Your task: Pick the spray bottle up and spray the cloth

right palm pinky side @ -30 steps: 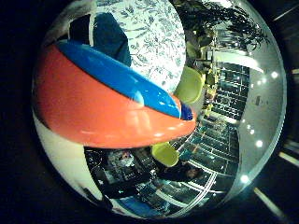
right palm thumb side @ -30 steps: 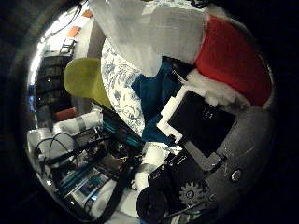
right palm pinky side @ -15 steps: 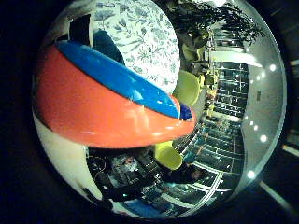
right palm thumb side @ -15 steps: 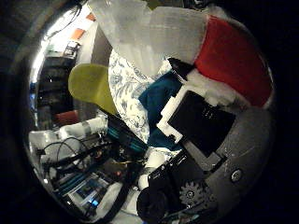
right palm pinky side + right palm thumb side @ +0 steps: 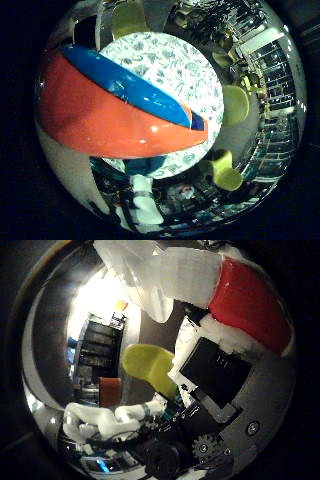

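Tabletop (image 5: 197,75): round, covered in a white cloth with a blue-grey floral print.
On it: a teal cloth (image 5: 145,165) near the edge, partly hidden behind the bottle.

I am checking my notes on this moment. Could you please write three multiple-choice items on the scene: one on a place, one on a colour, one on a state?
1. What lies behind the spray bottle's head in the little finger side view?
A. a round table with a leaf-patterned cloth
B. a bare metal sink
C. a wooden shelf

2. Which colours does the spray bottle's head show?
A. green and white
B. orange-red and blue
C. black and yellow

3. How does the bottle stand to the palm?
A. far off
B. close, fills much of the view
C. out of view

Answers: 1 A, the patterned table shows behind it. 2 B, seen on the spray bottle. 3 B, it spans the view.
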Robot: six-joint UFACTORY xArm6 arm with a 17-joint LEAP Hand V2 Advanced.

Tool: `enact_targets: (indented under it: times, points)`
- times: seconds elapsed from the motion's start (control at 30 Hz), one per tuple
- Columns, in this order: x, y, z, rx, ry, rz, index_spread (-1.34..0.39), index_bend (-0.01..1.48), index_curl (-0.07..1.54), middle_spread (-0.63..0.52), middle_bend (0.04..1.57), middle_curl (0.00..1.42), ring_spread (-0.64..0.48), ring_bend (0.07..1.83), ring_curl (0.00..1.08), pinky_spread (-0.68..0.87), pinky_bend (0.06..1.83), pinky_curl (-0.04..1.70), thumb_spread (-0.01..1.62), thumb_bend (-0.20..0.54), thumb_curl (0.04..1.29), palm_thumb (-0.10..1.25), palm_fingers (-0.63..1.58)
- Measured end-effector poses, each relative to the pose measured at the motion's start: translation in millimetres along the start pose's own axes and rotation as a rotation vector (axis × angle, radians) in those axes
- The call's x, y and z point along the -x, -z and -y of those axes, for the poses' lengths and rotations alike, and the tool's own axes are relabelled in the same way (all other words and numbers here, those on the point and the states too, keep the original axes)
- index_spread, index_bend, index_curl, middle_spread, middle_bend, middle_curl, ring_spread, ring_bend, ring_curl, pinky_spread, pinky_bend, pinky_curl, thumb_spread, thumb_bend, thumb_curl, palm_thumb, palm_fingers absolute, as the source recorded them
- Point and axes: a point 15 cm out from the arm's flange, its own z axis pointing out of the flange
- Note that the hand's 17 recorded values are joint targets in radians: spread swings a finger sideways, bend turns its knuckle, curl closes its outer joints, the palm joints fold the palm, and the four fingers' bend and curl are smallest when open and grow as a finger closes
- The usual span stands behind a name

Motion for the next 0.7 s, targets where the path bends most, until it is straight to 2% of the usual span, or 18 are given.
enact_targets:
  times: [0.13,0.43,0.7]
  points:
    - [14.6,0.1,24.7,-0.100,-0.037,0.092,-0.16,1.22,0.66,-0.07,1.38,0.59,-0.18,1.43,0.66,-0.24,1.00,1.30,0.92,-0.016,0.76,1.03,1.19]
    - [34.6,-64.0,12.8,-0.168,-0.162,0.406,-0.17,1.22,0.66,-0.07,1.37,0.59,-0.17,1.43,0.65,-0.23,1.00,1.30,0.91,-0.014,0.77,1.04,1.19]
    - [24.9,-109.5,2.1,-0.233,-0.191,0.536,-0.16,1.22,0.67,-0.07,1.37,0.59,-0.17,1.44,0.65,-0.23,1.01,1.29,0.90,-0.015,0.79,1.04,1.19]
